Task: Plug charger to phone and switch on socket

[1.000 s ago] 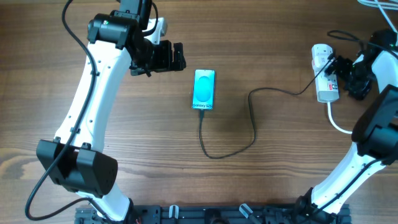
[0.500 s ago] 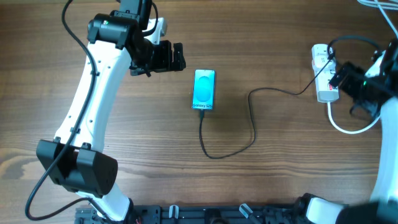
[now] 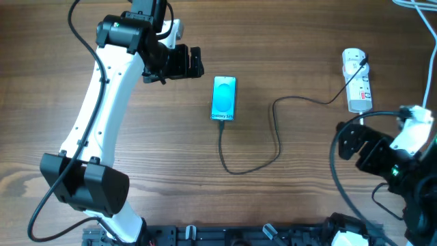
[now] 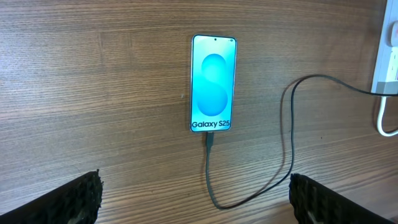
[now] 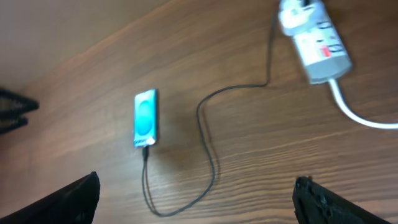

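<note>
Wood table [image 3: 171, 171] under everything.

L arm [image 3: 89, 116]: up from near-left corner toward far edge. L gripper [image 3: 193, 62] hangs just left of phone's far end, fingers wide apart, nothing betw them. Prob placed so wrist cam sees whole phone w/o blocking it.

R arm [image 3: 406, 140]: bunched at near-right corner, partly cut off by frame edge. R gripper [image 5: 196, 180]: fingers apart at both bottom corners of wrist view, empty, well apart from socket. Judged as standing clear, no contact w/ anything.

Socket [image 3: 358, 89]: flat by right edge, toward far-right corner, long axis far-to-near. White cord [image 5: 364, 118] leaves its near end; rest lost under R arm in overhead.

Phone [image 3: 224, 98]: screen up, lit cyan, mid-table nearer far edge, text end toward near edge.

Charger [image 3: 276, 133]: slack loop on the wood betw phone and socket. Plenty of slack, so prob no pull on phone.

Plug [image 3: 362, 66]: at socket's far end, seems seated; blurred in R wrist view, can't confirm.

Connector tip [image 4: 210, 138]: touching phone's near end, looks inserted; depth not readable.

Red marks [image 5: 324, 53]: too smeared to read on/off. No charging icon visible either way.

Judged: plug-in done or nearly; switch step unverifiable from here.
</note>
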Tool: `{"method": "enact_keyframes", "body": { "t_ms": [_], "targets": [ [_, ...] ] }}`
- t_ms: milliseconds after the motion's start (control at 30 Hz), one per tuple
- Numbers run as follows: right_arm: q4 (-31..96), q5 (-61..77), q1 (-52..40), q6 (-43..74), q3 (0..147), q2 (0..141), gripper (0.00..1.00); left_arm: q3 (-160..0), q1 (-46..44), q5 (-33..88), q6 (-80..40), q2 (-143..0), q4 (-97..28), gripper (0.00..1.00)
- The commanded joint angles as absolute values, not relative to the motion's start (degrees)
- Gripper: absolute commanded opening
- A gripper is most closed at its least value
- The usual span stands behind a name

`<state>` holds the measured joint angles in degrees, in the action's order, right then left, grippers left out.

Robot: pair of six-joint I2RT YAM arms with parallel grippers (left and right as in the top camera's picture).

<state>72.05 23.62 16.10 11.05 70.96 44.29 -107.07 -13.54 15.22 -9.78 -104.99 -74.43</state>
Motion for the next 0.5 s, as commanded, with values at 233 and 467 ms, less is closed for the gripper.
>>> {"method": "enact_keyframes", "body": {
  "t_ms": [233,467],
  "targets": [
    [78.5,26.0,-0.1,5.0,70.7,44.1,1.0,-107.0,-13.3,14.9,-9.5,-105.2,-74.4,1.0],
    [86.3,24.4,-0.9,18.4,70.7,44.1,1.0,-107.0,-13.3,14.9,-9.5,-105.2,-74.4,1.0]
  ]
}}
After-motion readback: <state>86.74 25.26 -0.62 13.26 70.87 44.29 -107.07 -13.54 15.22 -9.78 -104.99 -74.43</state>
